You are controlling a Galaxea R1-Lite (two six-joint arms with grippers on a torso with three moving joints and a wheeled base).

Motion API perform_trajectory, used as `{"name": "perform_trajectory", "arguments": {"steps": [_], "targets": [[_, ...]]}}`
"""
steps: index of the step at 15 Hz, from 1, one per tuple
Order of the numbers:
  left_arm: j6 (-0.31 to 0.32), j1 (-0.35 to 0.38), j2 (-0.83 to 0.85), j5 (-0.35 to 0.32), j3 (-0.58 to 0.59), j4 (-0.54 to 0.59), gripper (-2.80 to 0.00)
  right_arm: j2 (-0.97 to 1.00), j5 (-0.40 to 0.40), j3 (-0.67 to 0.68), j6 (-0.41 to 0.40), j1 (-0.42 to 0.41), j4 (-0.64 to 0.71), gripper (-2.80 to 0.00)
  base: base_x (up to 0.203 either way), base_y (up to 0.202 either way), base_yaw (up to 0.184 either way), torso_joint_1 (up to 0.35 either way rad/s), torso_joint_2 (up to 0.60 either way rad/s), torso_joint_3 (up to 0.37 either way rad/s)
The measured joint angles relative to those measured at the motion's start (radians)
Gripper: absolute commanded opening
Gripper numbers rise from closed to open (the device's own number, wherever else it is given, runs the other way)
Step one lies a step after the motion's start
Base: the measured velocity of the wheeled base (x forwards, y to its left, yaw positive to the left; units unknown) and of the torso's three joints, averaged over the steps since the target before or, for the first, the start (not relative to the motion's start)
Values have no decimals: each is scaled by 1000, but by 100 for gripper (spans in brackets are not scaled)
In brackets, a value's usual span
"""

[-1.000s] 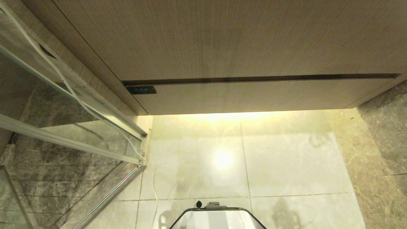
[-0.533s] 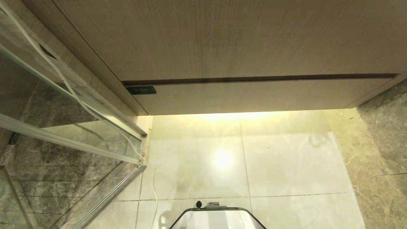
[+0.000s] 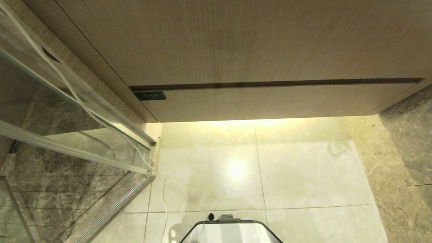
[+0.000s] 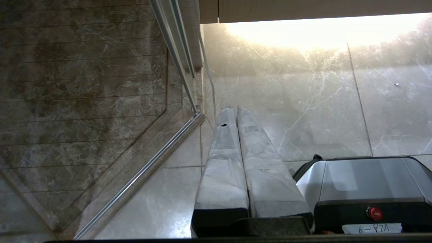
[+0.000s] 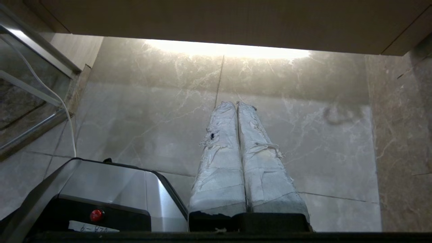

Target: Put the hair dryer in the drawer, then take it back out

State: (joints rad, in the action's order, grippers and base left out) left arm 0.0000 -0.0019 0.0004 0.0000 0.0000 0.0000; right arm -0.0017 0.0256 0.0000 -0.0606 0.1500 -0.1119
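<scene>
Drawer [image 3: 270, 101] is the low wood-grain front running across mid-frame in the head view, flush w/ the cabinet, a thin dark gap separating it from the taller wood panel [image 3: 236, 40] above. It sits pushed fully in, so nothing inside can be seen. Hair dryer: not visible in any view; can't tell whether it's in the drawer or elsewhere.

Both arms hang low beside the robot base [image 3: 231, 231], pointing at the floor [image 3: 303, 168], which reads as a parked pose, not a working one. Left gripper [image 4: 233, 109], centre of the left wrist view: jaws pressed together, empty, tips over pale tile next to the glass shower partition [image 4: 175, 60]. Right gripper [image 5: 236, 104], centre of the right wrist view: jaws likewise pressed together, holding nothing, aimed at tile below the cabinet's lit underside.

A thin white cord [image 3: 84, 108] trails down the glass at left frame toward the floor; where it ends isn't shown.

Judgement: w/ drawer shut and both jaws empty, this is either pre-start or post-finish.
</scene>
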Motion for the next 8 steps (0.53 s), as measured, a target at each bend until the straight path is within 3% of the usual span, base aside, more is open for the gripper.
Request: {"name": "perform_trajectory", "arguments": {"steps": [8], "targets": [[0, 0, 0, 0, 0, 0, -280, -2, 0, 0, -2, 0, 0, -280, 0, 0, 0, 0, 0, 0]]}}
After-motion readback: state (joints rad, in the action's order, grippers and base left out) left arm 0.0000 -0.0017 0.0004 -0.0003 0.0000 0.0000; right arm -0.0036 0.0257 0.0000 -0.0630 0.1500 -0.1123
